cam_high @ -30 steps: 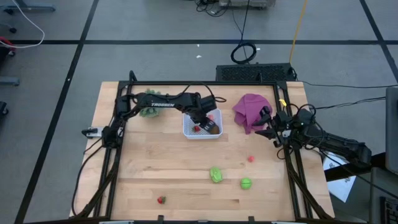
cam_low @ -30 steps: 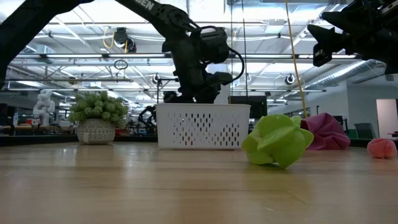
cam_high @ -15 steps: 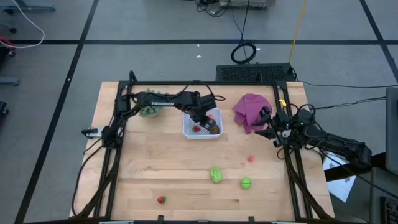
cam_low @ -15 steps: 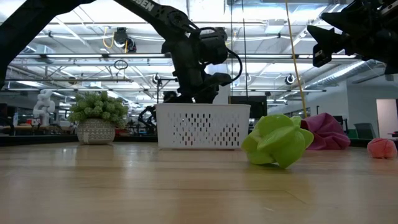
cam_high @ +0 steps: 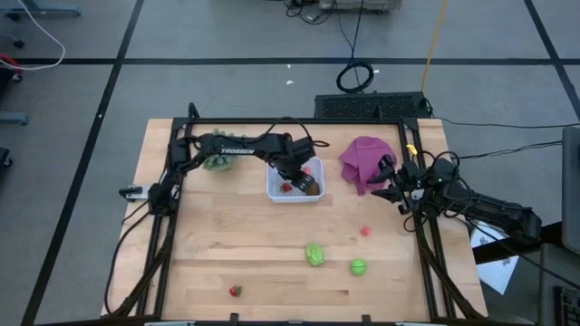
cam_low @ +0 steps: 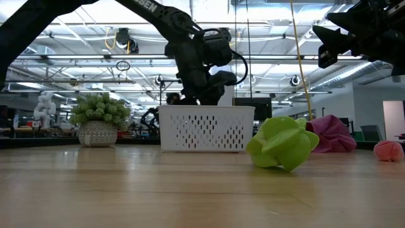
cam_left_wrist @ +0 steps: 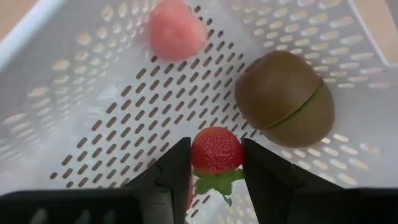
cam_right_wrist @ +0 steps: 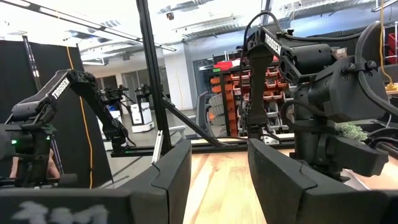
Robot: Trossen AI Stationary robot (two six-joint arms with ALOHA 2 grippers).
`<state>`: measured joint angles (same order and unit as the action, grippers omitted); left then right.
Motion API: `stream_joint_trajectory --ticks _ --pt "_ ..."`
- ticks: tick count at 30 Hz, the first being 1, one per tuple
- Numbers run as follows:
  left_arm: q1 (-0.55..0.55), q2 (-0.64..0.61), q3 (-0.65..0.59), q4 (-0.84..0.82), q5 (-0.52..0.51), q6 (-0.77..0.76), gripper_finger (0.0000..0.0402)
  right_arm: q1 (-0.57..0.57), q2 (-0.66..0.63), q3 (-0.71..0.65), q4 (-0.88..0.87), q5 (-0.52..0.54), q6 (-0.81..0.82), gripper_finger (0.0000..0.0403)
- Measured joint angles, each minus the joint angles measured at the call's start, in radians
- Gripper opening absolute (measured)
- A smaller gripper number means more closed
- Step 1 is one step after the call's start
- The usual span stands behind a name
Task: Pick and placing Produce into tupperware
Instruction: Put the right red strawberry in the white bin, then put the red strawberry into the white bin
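Observation:
The white perforated tupperware (cam_high: pixel 273 191) (cam_low: pixel 205 130) stands at the table's far middle. My left gripper (cam_high: pixel 292 174) (cam_left_wrist: pixel 216 163) reaches down into it, shut on a red strawberry (cam_left_wrist: pixel 216 149). On the container's base lie a brown kiwi (cam_left_wrist: pixel 285 99) and a pink piece (cam_left_wrist: pixel 176 30). More produce rests on the table: a green piece (cam_high: pixel 314 254) (cam_low: pixel 281 142), a green ball (cam_high: pixel 358 266), a pink bit (cam_high: pixel 366 231) and a strawberry (cam_high: pixel 236 291). My right gripper (cam_high: pixel 388 178) (cam_right_wrist: pixel 217 168) waits open above the right edge, touching nothing. My left gripper pinches the strawberry's two red sides (cam_left_wrist: pixel 198 152) between its two fingers. The fingers (cam_left_wrist: pixel 261 168) come from above, slanting down into the container. The strawberry's green leaves (cam_left_wrist: pixel 214 184) lie toward the wrist. Whether the berry touches the perforated base I cannot tell.
A purple cloth (cam_high: pixel 362 158) lies at the far right, beside my right gripper. A spiky grey-green plant in a pot (cam_high: pixel 216 162) (cam_low: pixel 98 120) stands left of the container. Bare wood (cam_high: pixel 254 235) stretches between the container and the near produce.

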<state>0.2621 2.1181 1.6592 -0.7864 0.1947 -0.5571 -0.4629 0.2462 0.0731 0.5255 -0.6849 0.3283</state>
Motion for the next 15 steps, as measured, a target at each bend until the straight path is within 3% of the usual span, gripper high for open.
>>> stream_joint_trajectory --ticks 15 --pt "0.019 -0.004 0.0 0.003 0.023 -0.024 0.025 0.0 0.0 0.0 0.0 0.0 0.0 0.0151"
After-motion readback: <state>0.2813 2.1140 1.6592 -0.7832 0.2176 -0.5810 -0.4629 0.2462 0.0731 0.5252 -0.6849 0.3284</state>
